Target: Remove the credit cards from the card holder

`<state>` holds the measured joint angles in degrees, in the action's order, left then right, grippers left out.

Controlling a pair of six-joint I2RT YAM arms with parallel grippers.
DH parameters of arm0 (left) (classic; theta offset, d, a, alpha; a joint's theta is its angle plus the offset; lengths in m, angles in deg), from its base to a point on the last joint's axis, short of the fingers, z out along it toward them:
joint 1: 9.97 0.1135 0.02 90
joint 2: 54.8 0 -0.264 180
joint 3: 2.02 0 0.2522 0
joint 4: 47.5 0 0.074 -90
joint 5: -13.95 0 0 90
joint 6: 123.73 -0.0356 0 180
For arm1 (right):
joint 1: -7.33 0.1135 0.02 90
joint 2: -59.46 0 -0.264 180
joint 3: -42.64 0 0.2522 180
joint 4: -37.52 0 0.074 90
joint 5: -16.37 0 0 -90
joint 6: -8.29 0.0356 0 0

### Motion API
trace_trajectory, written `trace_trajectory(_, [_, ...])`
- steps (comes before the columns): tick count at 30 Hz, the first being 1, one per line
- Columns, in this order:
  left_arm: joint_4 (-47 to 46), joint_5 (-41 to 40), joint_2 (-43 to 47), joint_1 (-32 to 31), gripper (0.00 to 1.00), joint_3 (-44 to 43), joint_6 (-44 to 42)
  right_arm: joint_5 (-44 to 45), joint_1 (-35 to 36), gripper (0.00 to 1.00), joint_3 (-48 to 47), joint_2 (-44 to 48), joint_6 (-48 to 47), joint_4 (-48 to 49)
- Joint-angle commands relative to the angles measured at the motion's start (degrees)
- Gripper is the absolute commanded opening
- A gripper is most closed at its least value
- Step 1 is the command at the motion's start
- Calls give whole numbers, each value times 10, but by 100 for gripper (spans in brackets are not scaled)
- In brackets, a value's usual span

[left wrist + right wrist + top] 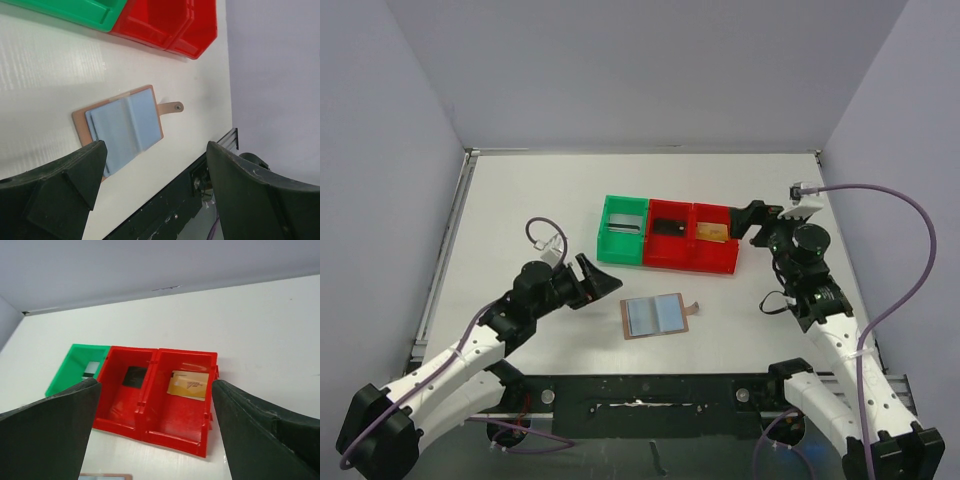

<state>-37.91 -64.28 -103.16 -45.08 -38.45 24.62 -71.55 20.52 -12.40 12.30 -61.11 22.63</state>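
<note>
So, left gripper (592, 281) seen spread wide, nothing held; right gripper (757, 222) likewise, beside red bin (715, 262). Card holder (657, 316) laid open flat, lower centre of top view. Probably light, floppy, slick; best pinched at brown edge.

Glossy plastic bins (175, 425) — matt leather-like card holder (125, 127), smooth white table (520, 200).

White table (520, 200) bears open card holder (657, 317), green bin (620, 249), red bins (690, 260).
</note>
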Motion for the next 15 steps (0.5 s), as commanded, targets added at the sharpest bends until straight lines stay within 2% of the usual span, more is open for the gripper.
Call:
trace_trajectory(1, [30, -36, 16, 7, 80, -32, 2, -29, -2, 98, 14, 32, 108, -30])
trace_trajectory(5, [32, -35, 19, 16, 80, -31, 5, -125, -1, 98, 44, 32, 184, -38])
trace_trajectory(9, [50, -35, 14, 27, 78, -38, 0, -230, 9, 97, 134, 36, 269, 75])
trace_trajectory(12, [55, -28, 9, 32, 76, -39, -8, -223, 46, 98, 191, 24, 304, 126])
trace_trajectory(15, [59, -20, 4, 38, 76, -41, -9, -170, 115, 98, 174, -2, 286, 97])
